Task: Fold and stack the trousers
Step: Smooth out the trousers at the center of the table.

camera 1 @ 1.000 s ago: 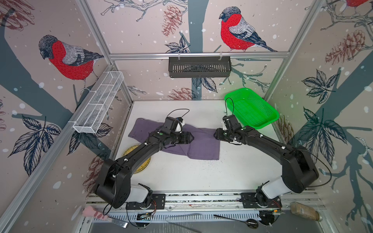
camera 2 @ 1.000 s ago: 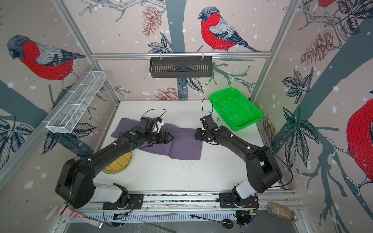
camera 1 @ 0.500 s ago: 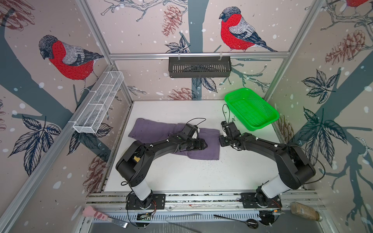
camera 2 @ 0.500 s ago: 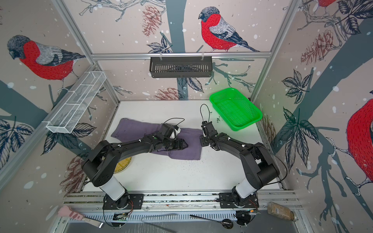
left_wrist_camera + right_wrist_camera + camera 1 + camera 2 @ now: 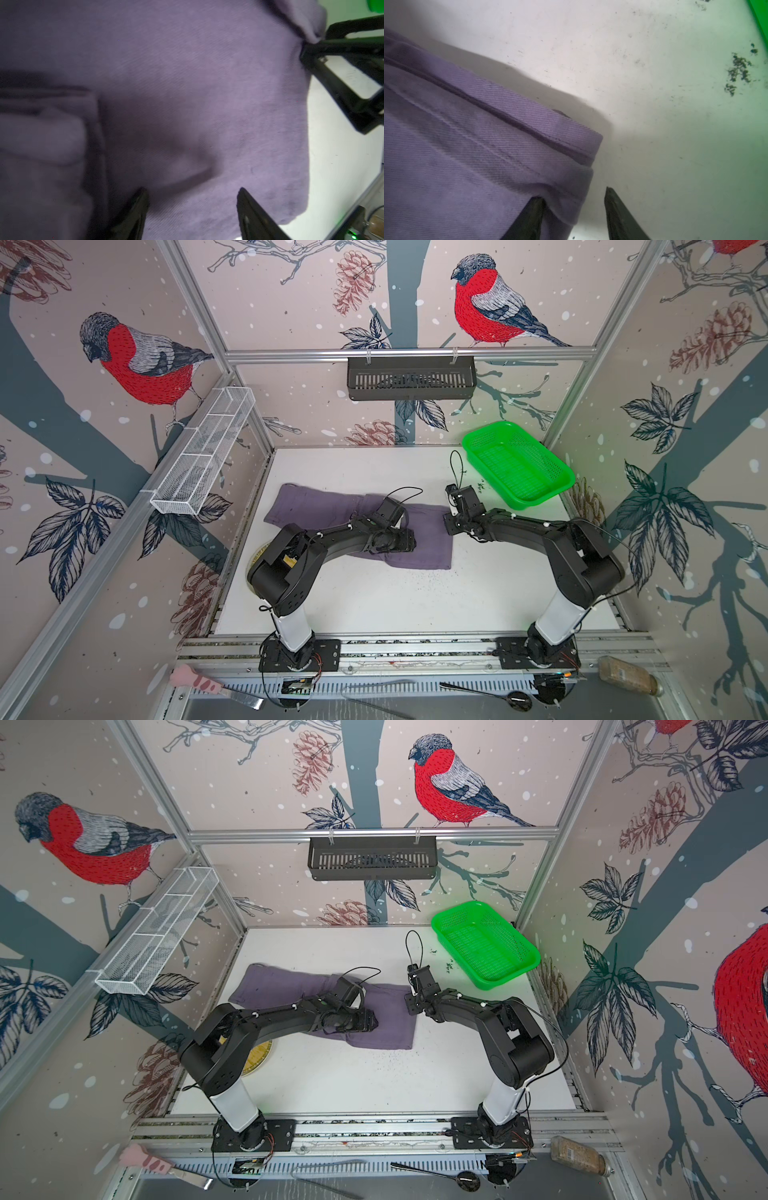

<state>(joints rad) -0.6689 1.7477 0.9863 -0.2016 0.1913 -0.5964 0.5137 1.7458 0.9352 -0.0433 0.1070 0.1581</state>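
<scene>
Since the trousers (image 5: 316, 508) look soft and limp, part-folded on the tabletop (image 5: 374, 605), hems suit gripping; left claw (image 5: 192, 190) gapes over the cloth, right claw (image 5: 573, 193) half-open at a corner

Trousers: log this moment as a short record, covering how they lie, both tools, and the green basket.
trousers: flat on the white table, partly folded
left tool: jaws apart, low over the cloth, gripping nothing
right tool: jaws apart, astride the cloth's corner edge, not closed on it
green basket: far right corner, clear of the trousers
</scene>
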